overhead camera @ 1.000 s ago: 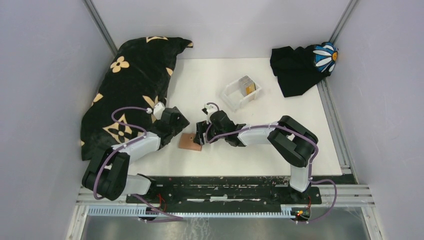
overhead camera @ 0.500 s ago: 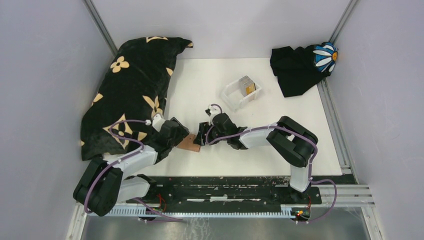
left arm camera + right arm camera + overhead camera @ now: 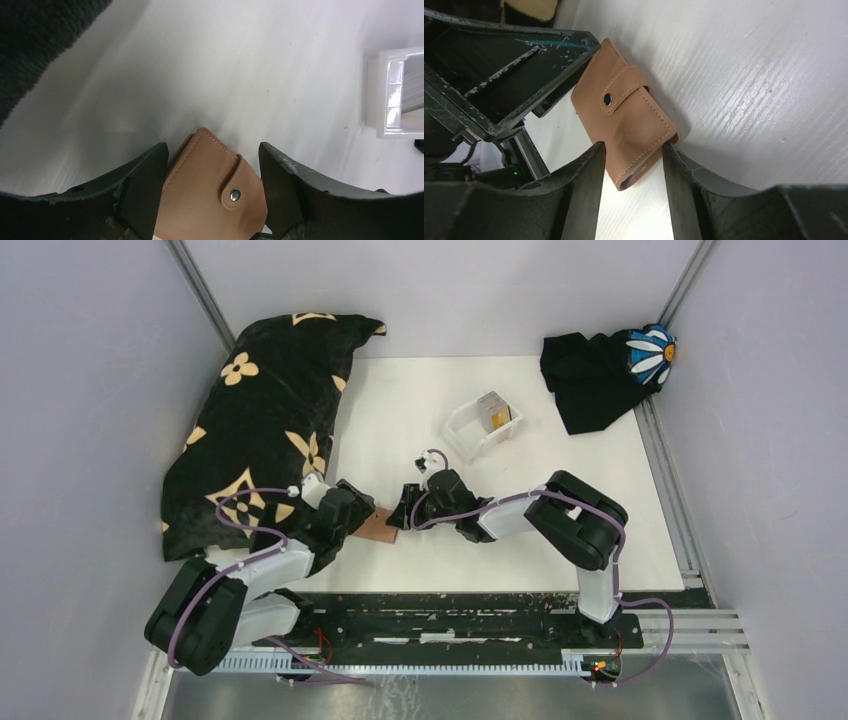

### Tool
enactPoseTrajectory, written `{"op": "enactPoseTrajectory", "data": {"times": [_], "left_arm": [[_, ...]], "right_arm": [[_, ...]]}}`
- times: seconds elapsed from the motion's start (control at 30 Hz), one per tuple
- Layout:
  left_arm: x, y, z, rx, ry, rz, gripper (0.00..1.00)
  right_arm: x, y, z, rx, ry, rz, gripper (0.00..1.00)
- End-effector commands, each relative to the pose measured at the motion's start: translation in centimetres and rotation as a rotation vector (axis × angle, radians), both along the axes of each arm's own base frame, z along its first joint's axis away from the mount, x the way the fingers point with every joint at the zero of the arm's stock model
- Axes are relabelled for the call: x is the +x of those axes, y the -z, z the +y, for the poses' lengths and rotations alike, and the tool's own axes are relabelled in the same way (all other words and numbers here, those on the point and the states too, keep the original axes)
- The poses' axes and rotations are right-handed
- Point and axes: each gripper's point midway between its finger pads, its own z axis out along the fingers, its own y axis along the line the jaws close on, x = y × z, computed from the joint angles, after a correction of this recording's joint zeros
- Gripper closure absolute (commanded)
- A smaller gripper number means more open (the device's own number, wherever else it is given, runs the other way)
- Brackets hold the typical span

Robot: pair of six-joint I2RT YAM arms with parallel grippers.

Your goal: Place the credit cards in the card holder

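Since the earlier frame the L arm has dropped from the cushion's edge toward 5 o'clock and onto the holder; the R arm barely shifted.

Far left in the top view is a black cushion (image 3: 270, 410) w/ gold flowers.

Next, the left gripper (image 3: 212, 150) reaches in from approx 9 o'clock. Its jaws are spread either side of the card holder (image 3: 210, 192), w/ the pads right at its long edges. Can't tell if they press yet.

The holder lies flat on the table (image 3: 400, 400) near the front edge, snap shut and facing up. It sits between both claws, at approx 7 o'clock from the tray.

My read on handling: light, soft leather that will bend and skid on the smooth top. Best pinched across the long edges near the spine, leaving the snap tab free for the other claw.

The right gripper (image 3: 634, 150) comes in from approx 3 o'clock. It straddles the holder's end, jaws apart. One finger touches a corner; a strip of table shows beside the other, so no pinch yet.

Further right, at 1 o'clock from the holder and well apart, the credit cards (image 3: 493, 410) stand on edge in a white tray (image 3: 462, 430). They are prob. stiff, thin and slick, so take them by the edges.

Far right lies a black cloth (image 3: 590, 380) w/ a daisy.
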Motion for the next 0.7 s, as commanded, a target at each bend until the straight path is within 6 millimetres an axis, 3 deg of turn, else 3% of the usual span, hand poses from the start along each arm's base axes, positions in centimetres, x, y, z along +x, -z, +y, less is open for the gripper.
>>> {"op": "enactPoseTrajectory", "data": {"times": [0.0, 0.3, 0.4, 0.53, 0.67], "left_arm": [[-0.8, 0.9, -0.2, -0.030, 0.001, 0.010, 0.27], [-1.6, 2.1, -0.8, -0.061, 0.033, 0.022, 0.32], [-1.5, 2.1, -0.9, -0.060, 0.036, 0.021, 0.33], [-1.4, 1.9, -1.1, -0.062, 0.038, 0.013, 0.33], [-1.3, 1.9, -1.6, -0.065, 0.051, 0.017, 0.34]], "right_arm": [[-0.3, -1.1, 1.8, 0.140, -0.008, 0.019, 0.49], [-0.2, -2.3, 3.0, 0.234, -0.017, 0.024, 0.60], [-0.3, -2.8, 3.3, 0.263, -0.027, 0.034, 0.72], [-0.5, -3.8, 3.9, 0.323, -0.037, 0.053, 0.74], [-0.6, -4.4, 4.3, 0.354, -0.048, 0.063, 0.87]]}}
